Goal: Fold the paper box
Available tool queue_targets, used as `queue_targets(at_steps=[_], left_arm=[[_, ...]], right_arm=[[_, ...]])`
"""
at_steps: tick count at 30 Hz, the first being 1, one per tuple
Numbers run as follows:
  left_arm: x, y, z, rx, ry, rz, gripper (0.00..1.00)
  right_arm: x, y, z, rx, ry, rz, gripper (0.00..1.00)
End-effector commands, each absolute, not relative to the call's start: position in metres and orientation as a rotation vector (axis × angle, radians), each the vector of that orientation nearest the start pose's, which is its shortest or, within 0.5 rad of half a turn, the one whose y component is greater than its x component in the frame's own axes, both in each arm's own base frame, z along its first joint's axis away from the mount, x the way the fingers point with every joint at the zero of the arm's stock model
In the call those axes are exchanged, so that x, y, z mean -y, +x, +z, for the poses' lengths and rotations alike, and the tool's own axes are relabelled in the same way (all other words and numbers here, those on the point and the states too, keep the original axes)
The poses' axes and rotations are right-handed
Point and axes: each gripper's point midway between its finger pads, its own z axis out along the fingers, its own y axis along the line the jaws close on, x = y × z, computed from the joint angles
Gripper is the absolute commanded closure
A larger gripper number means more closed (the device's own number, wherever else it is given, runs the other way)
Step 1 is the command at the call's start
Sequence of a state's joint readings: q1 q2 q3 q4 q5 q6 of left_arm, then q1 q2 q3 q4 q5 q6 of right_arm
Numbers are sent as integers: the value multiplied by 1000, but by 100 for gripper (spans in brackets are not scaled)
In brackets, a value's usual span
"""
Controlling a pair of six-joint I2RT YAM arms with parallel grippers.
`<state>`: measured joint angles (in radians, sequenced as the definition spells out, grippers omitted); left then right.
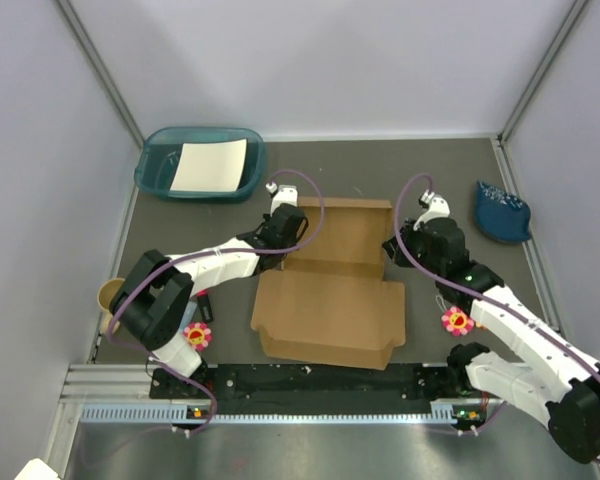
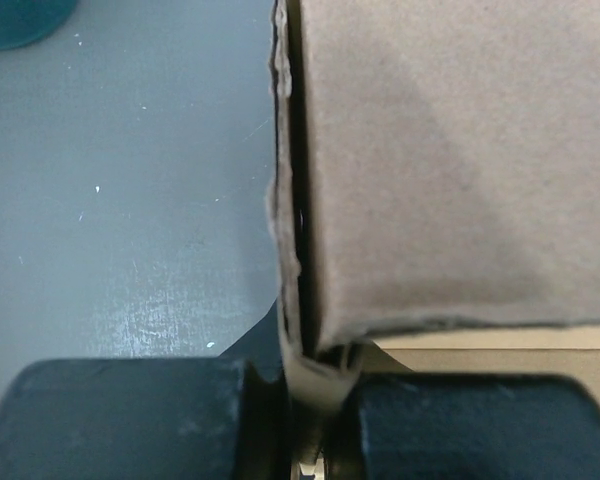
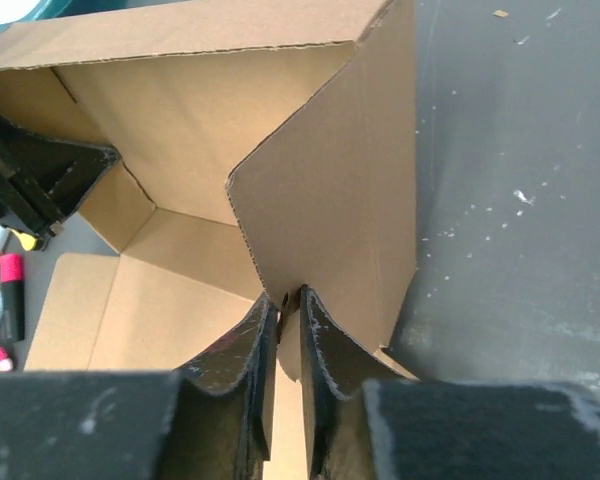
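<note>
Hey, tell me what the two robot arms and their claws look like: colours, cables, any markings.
The left arm and right arm both have white links with chunky black joints. A thin purple cable loops along each. A flower marker, pink petals with a yellow centre, sits on each arm's lower part. The left claw and right claw have black fingers scuffed with pale wear.

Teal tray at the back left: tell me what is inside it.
A white paper sheet lies inside the teal tray, toward its right side. Bare tray floor shows to the left of the sheet. Anything beneath the sheet is covered and cannot be seen.
</note>
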<state>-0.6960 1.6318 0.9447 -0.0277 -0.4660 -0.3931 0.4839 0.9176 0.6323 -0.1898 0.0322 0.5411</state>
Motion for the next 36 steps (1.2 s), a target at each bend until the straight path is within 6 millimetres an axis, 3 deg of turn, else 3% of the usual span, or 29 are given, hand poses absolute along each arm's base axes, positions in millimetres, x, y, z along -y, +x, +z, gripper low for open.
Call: queue_targets(at_steps=[1, 6, 13, 18, 27, 36], left_arm=[[224, 353, 75, -2227, 152, -94, 100], [222, 353, 75, -2220, 156, -81, 100], [222, 351, 72, -2224, 162, -80, 100], [222, 350, 73, -2218, 156, -95, 100], [223, 347, 71, -2220, 170, -104, 100], [232, 349, 75, -2196, 175, -137, 100]], right_arm=[[-183, 275, 181, -2058, 2, 683, 81], [-175, 278, 181, -2052, 13, 627, 56], [-169, 283, 181, -2043, -7, 569, 38], [-168, 290, 179, -2037, -25, 545, 36], [-192, 299, 190, -2008, -85, 646, 37], [-186, 319, 167, -2097, -34, 528, 38]])
